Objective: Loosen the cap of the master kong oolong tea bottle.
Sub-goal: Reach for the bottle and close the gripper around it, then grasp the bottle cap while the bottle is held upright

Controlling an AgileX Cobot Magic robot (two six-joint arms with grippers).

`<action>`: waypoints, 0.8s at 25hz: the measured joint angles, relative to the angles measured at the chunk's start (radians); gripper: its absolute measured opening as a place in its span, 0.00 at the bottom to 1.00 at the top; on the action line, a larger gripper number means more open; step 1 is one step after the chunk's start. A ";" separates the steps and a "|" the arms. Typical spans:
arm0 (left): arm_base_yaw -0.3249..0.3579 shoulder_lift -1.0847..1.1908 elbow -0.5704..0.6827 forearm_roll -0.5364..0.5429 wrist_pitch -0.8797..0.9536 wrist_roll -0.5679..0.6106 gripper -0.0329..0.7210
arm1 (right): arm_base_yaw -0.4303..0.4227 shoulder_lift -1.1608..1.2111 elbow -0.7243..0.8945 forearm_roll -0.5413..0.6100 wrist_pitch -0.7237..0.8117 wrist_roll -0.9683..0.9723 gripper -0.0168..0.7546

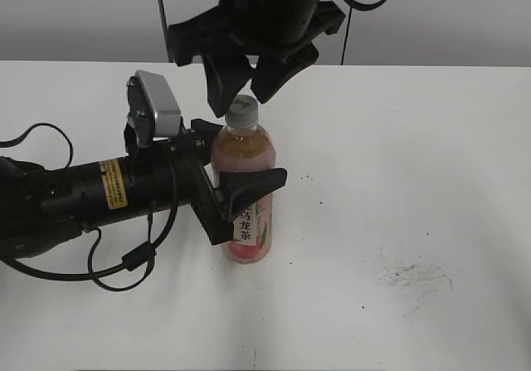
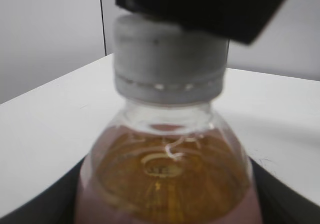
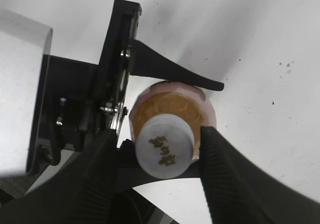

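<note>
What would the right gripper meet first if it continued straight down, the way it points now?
The cap of the oolong tea bottle. The right gripper hangs directly over it, one of its fingers on either side, so they would likely straddle the cap; whether they already touch it is unclear.

1. We see a pale grey-white cap (image 3: 164,152) printed with dark characters.
2. The bottle (image 1: 246,190) holds amber-pink tea; its pink label has a white strip with black characters.
3. Both grippers are black.
4. The table (image 1: 415,163) is white, with dark specks.
</note>
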 joint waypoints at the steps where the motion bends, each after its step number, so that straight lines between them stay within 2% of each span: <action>1: 0.000 0.000 0.000 0.000 0.000 0.000 0.64 | 0.000 0.000 0.000 0.000 0.000 -0.001 0.54; 20: 0.000 0.000 0.000 0.000 0.000 0.000 0.64 | 0.000 0.007 0.000 0.000 0.000 -0.004 0.54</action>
